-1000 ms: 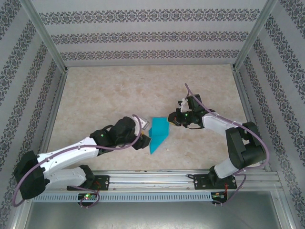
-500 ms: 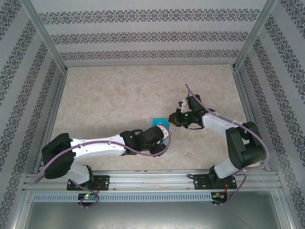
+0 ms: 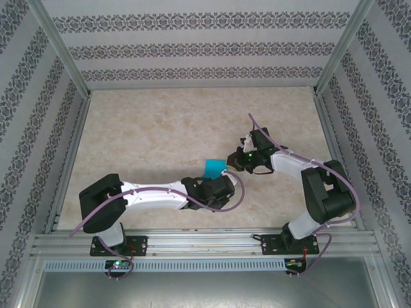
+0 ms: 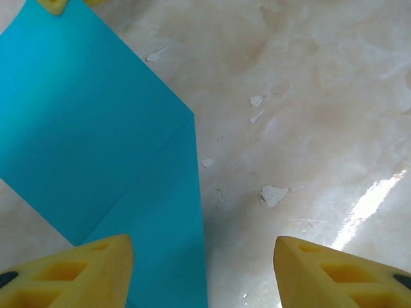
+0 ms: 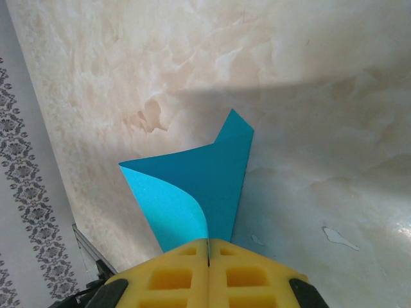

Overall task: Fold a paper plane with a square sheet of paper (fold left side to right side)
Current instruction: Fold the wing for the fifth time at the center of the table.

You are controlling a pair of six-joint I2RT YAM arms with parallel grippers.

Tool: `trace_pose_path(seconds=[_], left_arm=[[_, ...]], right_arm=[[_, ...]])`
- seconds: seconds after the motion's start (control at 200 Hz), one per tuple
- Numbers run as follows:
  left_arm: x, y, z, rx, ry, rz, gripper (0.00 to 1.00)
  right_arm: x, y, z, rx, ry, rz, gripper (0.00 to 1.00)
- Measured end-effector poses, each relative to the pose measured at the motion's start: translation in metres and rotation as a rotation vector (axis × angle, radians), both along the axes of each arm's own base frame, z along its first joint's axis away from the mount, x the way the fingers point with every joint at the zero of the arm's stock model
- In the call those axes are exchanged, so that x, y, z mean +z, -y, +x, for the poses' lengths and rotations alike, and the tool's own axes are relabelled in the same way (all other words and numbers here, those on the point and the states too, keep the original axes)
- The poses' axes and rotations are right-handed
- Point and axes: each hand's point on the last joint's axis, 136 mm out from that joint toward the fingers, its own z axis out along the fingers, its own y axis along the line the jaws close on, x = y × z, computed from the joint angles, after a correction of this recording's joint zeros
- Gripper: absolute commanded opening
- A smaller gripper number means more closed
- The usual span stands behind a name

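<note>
The square sheet of paper (image 3: 212, 167) is teal-blue and creased, near the middle of the table. My right gripper (image 3: 230, 163) is shut on its right edge; in the right wrist view the paper (image 5: 209, 176) curls up into the closed yellow jaws (image 5: 209, 247). My left gripper (image 3: 223, 181) reaches in from the near left and covers the sheet's near part. In the left wrist view it (image 4: 204, 276) stands open, one fingertip (image 4: 70, 269) over the paper (image 4: 96, 141), the other over bare table. A crease runs across the sheet there.
The marble-look table (image 3: 160, 128) is boxed in by patterned walls and a metal rail (image 3: 205, 240) at the near edge. Small white chips (image 4: 275, 194) mark the surface right of the paper. Open tabletop lies behind and to the left.
My left arm has swung right, from left of the sheet to over its near part, hiding most of it, with the jaws a little wider. The right gripper has kept its hold and place.
</note>
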Motion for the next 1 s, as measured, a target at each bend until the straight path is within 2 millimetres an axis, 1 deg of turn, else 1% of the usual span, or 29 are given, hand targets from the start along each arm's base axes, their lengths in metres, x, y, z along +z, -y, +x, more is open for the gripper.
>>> trace_pose_path(seconds=[0.185,0.405,0.595,0.659,0.999], left_arm=[[-0.010,-0.003,0.002,0.011,0.020,0.057,0.60],[-0.029,-0.011,0.003,0.019,0.029,0.135,0.59],[-0.031,-0.016,0.006,0.031,0.047,0.163,0.54],[-0.031,-0.017,0.007,0.034,0.053,0.166,0.51],[-0.031,-0.019,0.009,0.050,0.067,0.175,0.25]], right_arm=[[-0.002,0.000,0.001,-0.003,-0.007,-0.002,0.00],[-0.006,0.000,0.001,-0.005,-0.020,-0.006,0.00],[-0.010,0.001,0.000,-0.007,-0.030,-0.013,0.00],[-0.011,0.001,0.000,-0.008,-0.032,-0.015,0.00],[-0.014,0.001,0.000,-0.009,-0.040,-0.019,0.00]])
